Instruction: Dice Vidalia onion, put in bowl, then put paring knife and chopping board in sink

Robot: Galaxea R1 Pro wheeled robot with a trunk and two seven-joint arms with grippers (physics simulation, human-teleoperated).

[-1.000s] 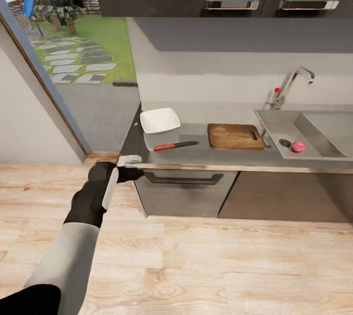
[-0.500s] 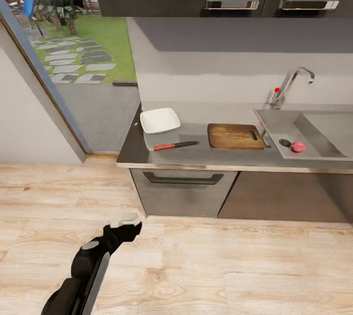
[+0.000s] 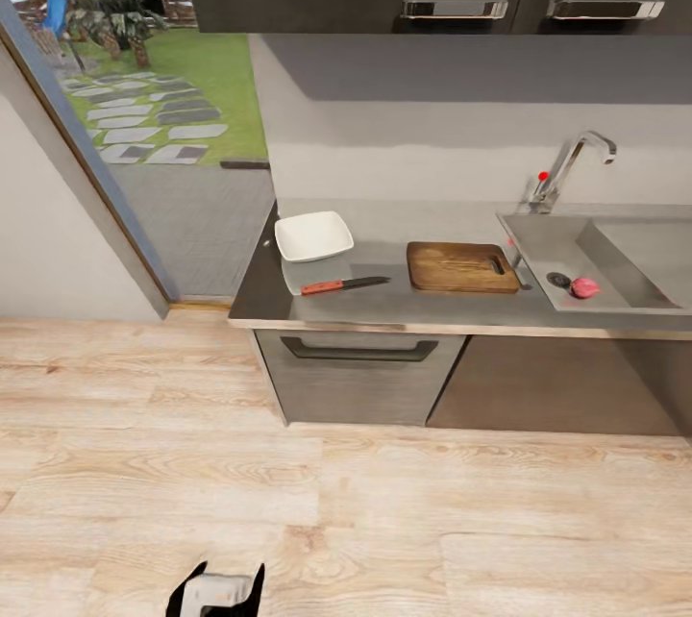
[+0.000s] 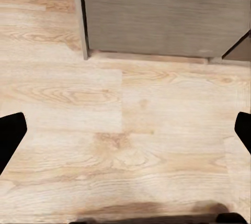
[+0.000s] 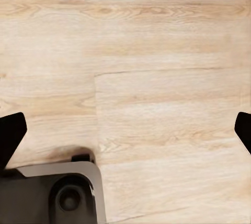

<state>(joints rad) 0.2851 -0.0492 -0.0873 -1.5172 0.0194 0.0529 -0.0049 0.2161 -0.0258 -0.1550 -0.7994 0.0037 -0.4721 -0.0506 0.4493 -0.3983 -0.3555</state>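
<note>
The grey steel sink (image 3: pixel 615 266) is cut off at the frame edge. Black left gripper (image 4: pixel 125 130) and right gripper (image 5: pixel 125 130) are spread wide above the pale wooden floor (image 4: pixel 130 124).

- Pale blond floor (image 3: pixel 432 521), wavy wood grain running plank to plank.
- Grey countertop (image 3: pixel 404 305), faintly glossy, over dark brown cabinets (image 3: pixel 548 386).
- White bowl (image 3: pixel 313 235), plain.
- Paring knife (image 3: pixel 343 285): reddish-brown handle, dark blade.
- Chopping board (image 3: pixel 461 267), warm brown, streaky grain.
- Grey steel sink (image 3: pixel 615 261), pinkish-red Vidalia onion (image 3: pixel 583 287) inside (brightest spot here).
- Chrome tap (image 3: pixel 567 170), red knob.
- Left gripper (image 3: pixel 217 590): black fingers, whitish body.
- Green lawn (image 3: pixel 207 69), grey stepping stones.
</note>
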